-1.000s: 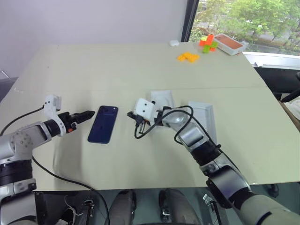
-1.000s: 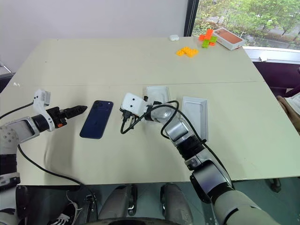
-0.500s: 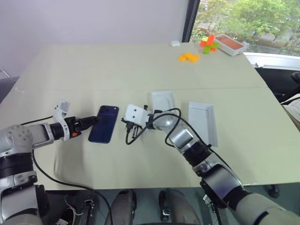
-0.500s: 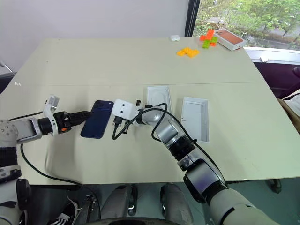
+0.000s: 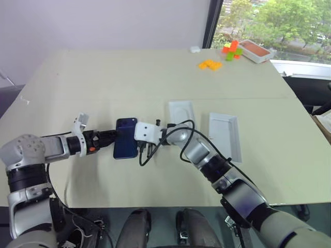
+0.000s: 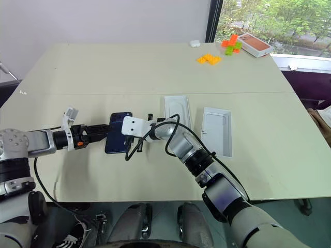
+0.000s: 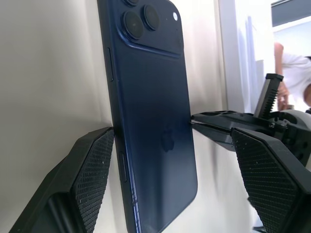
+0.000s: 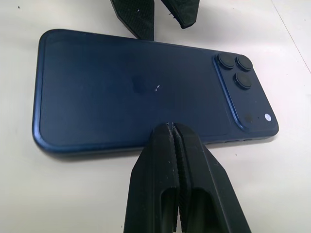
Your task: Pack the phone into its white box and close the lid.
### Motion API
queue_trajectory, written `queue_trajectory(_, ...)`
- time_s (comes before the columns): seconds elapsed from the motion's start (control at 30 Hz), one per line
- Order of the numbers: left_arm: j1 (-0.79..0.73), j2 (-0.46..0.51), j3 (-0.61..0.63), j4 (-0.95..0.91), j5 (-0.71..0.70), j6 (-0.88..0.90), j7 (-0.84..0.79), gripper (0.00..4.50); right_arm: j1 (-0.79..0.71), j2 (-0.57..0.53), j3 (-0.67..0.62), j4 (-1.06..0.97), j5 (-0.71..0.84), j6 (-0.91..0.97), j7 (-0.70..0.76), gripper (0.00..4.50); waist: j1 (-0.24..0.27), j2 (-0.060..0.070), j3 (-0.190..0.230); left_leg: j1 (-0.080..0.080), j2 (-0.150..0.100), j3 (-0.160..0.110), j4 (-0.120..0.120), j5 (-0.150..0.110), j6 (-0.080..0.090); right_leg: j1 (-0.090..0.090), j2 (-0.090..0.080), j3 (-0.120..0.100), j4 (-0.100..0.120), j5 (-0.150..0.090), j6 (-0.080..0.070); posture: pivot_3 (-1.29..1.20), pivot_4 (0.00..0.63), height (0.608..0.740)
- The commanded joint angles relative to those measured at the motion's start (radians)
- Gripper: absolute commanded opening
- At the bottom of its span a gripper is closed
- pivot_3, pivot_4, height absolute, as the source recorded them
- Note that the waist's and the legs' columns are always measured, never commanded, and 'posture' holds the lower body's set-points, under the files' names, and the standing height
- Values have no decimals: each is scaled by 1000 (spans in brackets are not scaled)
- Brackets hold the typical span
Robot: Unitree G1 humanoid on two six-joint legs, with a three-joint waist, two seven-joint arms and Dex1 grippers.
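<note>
The phone (image 5: 125, 145), a slim dark navy-blue smartphone with rounded corners, lies back up on the pale beige table (image 5: 129, 77), its wide camera bump with three lenses toward twelve o'clock. We see a faint logo mark at the middle of its back, too dim to make out, and no readable writing anywhere.

Our left gripper (image 7: 172, 160) reaches in from nine o'clock with its black fingers spread wide; in the left wrist view one pad (image 7: 95, 170) sits at the phone's long edge while the other stands off past the opposite edge.

Our right gripper (image 8: 177, 145) comes from three o'clock with its fingers pressed together, the joined tips meeting the phone's other long edge and holding nothing.

At three o'clock of the phone, just beyond the right arm, lies a flat white rectangular piece (image 6: 177, 108); we cannot tell which part it is. Further toward three o'clock rests the white box (image 5: 225, 134), a shallow rectangular cardboard tray, open side up.

At the table's far corner, about one o'clock, sit yellow blocks (image 5: 209, 64), orange and green blocks (image 5: 231, 50), and an orange-topped box (image 5: 253, 49).
</note>
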Motion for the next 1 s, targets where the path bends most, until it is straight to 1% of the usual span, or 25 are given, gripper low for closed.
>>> queue_trajectory(0.03, 25, -37, -32, 5, -5, 64, 13, 4034, -4, -4, 4, -28, -14, -3, 0, 115, 0, 0, 0, 1, 0, 0, 0, 0, 0, 1, 0, 0, 0, 0, 0, 0, 150, 740)
queue_trajectory(0.2, 29, -16, -17, 10, 7, 49, 10, 4034, -35, -16, -34, 5, -15, 8, -24, 115, -2, 0, 0, 5, 0, 0, -1, 0, 0, 4, 0, 0, 0, 0, 0, 0, 150, 740)
queue_trajectory(0.33, 35, 5, -26, 8, 14, 28, 2, 4034, -56, -35, -36, 10, -15, 12, -5, 115, -6, 0, 0, 5, 0, 0, -1, 0, 0, 4, 0, 0, 0, 0, 0, 0, 150, 740)
queue_trajectory(0.43, 36, -6, -39, 1, 22, 9, 7, 4034, -73, -36, -34, 23, -22, 16, -8, 115, -8, 0, 0, 5, 0, 0, -2, 0, 0, 3, 0, 0, 0, 0, 0, 0, 150, 740)
queue_trajectory(0.5, 34, -26, -44, -2, 28, 0, 19, 4034, -72, -40, -7, 49, -50, -4, -15, 115, -5, 0, 0, 5, 0, 0, -3, 0, -1, 3, 0, 0, 0, 0, 0, 0, 150, 740)
queue_trajectory(0.57, 32, -40, -49, -5, 32, -6, 29, 4034, -53, -32, 13, 48, -49, -1, 14, 115, -1, 0, 0, 7, 0, 0, -4, 0, -1, 4, 0, 0, 0, 0, 0, 0, 150, 740)
queue_trajectory(0.77, 14, -70, -27, -1, 26, 17, 47, 4034, -41, -11, 49, 58, -76, 11, 24, 115, -1, 1, -2, 11, 0, 0, -2, 0, -1, 9, -1, 0, -1, 0, 0, 0, 150, 740)
queue_trajectory(1.0, -9, -101, -15, -45, 7, 63, 64, 4034, -45, 16, 41, 61, -75, 26, 38, 115, -5, 1, -4, 11, 0, -1, -3, 0, -1, 10, 0, 0, -1, 0, 0, 0, 150, 740)
